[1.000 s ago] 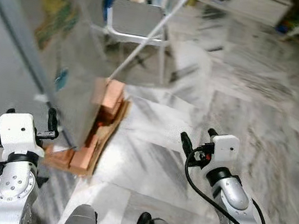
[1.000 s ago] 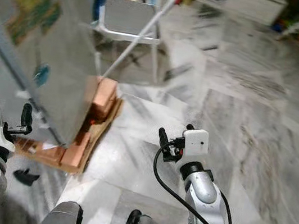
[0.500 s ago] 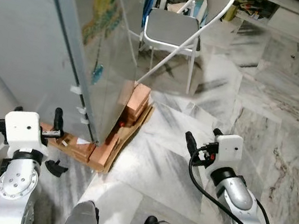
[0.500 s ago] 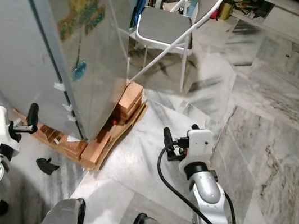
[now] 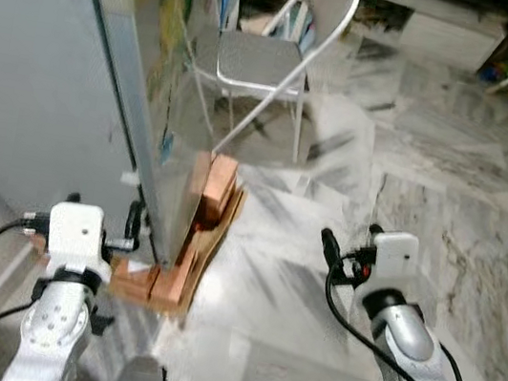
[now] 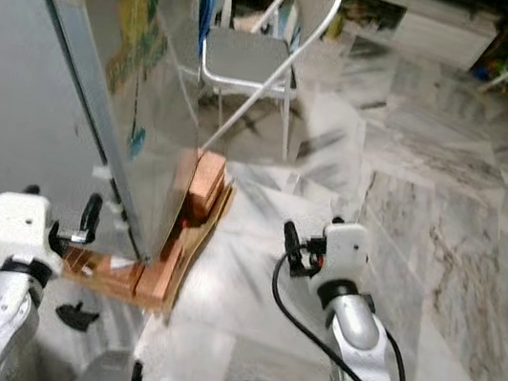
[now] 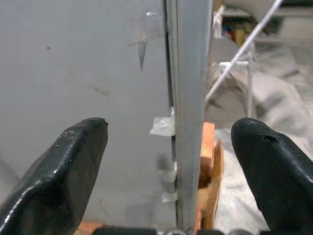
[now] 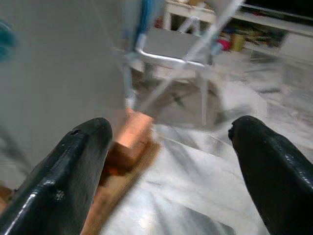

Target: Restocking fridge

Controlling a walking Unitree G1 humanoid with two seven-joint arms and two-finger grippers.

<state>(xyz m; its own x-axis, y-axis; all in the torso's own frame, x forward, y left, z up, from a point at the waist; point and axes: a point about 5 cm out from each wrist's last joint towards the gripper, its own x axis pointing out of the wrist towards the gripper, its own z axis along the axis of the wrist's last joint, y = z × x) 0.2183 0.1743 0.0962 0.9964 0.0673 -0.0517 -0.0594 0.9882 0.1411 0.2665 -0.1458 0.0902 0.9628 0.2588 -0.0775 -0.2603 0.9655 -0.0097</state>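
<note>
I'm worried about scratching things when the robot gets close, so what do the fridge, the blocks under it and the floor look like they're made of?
The fridge looks like grey painted metal with a smooth, slightly glossy side that reflects the room. The blocks under it look like reddish-orange bricks, matt and rough, sitting on what seems to be flat cardboard. The floor looks like polished marble or marble-look tile, pale grey with dark veins and a sheen.

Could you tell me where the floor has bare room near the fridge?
Bare marble floor spreads to the right of the fridge, between the brick stack and the right gripper. It is crowded at the fridge's base and behind it, where the folding chair stands.
</note>
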